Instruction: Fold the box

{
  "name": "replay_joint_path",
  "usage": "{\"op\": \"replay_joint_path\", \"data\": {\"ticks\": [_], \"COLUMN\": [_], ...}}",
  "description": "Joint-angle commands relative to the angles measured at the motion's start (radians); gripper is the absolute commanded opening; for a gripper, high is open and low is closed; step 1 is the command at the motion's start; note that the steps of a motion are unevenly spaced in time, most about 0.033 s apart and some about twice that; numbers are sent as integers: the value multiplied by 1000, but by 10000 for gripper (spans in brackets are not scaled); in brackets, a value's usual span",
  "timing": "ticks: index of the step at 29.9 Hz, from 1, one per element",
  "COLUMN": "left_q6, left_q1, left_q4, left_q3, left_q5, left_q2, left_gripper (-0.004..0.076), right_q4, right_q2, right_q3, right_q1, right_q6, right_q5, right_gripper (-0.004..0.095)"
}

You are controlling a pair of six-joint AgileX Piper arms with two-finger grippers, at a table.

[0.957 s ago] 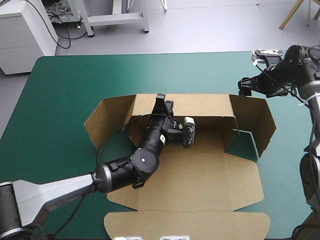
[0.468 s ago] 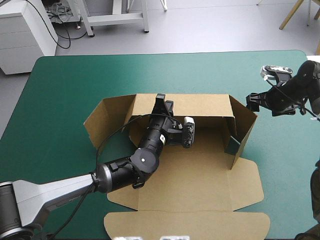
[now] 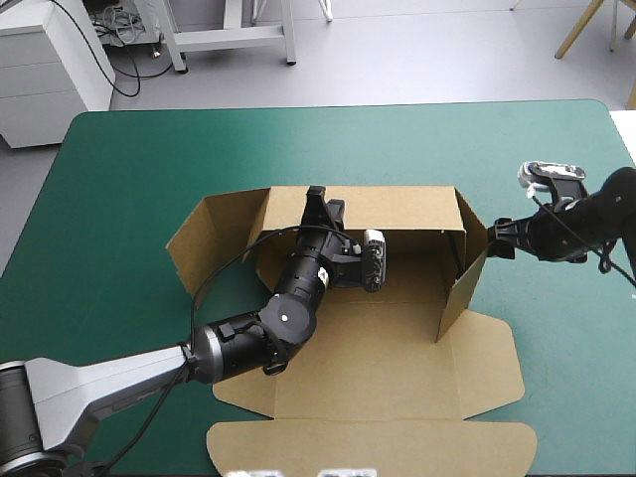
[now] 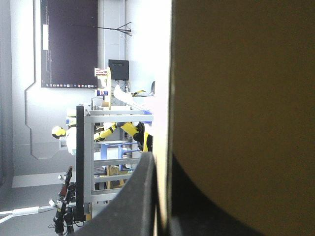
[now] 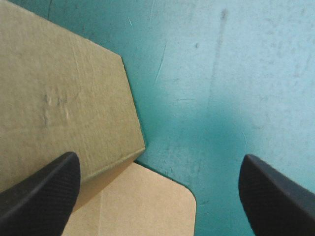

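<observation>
Box [image 3: 397,348]: brown cut board, mid-worktop [image 3: 129,169] on the teal-green cover, partly erected. Back wall [image 3: 397,207] stands along the far side. Right wall [image 3: 469,273] is raised and leans inward over the base. Left flap [image 3: 214,243] splays outward. Lid [image 3: 368,447] lies flat toward the near edge. Left gripper [image 3: 318,202] reaches across the base to the back wall's top edge, toward its left end. Left wrist view: the board's edge runs straight between the two black fingers [image 4: 140,196], one on each face, all but closed, so they are clamped on the back wall. Right gripper [image 3: 500,241] sits outside the box at the right wall's upper outer corner. Right wrist view: fingers [image 5: 42,191] are spread wide, with cover, a rounded corner of flat board and the raised wall's lower corner in the gap. One fingertip lies over the wall's outer face; the other is over bare cover, apart from the board. Whether that fingertip touches the wall: cannot tell.
</observation>
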Motion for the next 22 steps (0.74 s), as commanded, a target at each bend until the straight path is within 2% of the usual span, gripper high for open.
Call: {"op": "replay_joint_path", "data": {"ticks": [1, 4, 10, 16, 22], "left_q6": [-13, -13, -13, -13, -13], "left_q1": [1, 1, 1, 1, 1], "left_q4": [99, 100, 100, 100, 100], "left_q3": [-27, -27, -27, -27, -27], "left_q5": [34, 34, 34, 34, 34], "left_q2": [-41, -41, -41, -41, -41], "left_gripper": [-10, -10, -10, -10, -10], "right_q4": [17, 39, 230, 360, 368], "right_q2": [-91, -138, -211, -219, -217], "right_q3": [67, 139, 263, 343, 376], "right_q1": [-7, -7, -2, 8, 137], "right_q6": [-16, -37, -191, -372, -423], "right_q5": [-62, -105, -168, -327, -441], "right_gripper": [796, 796, 796, 796, 796]}}
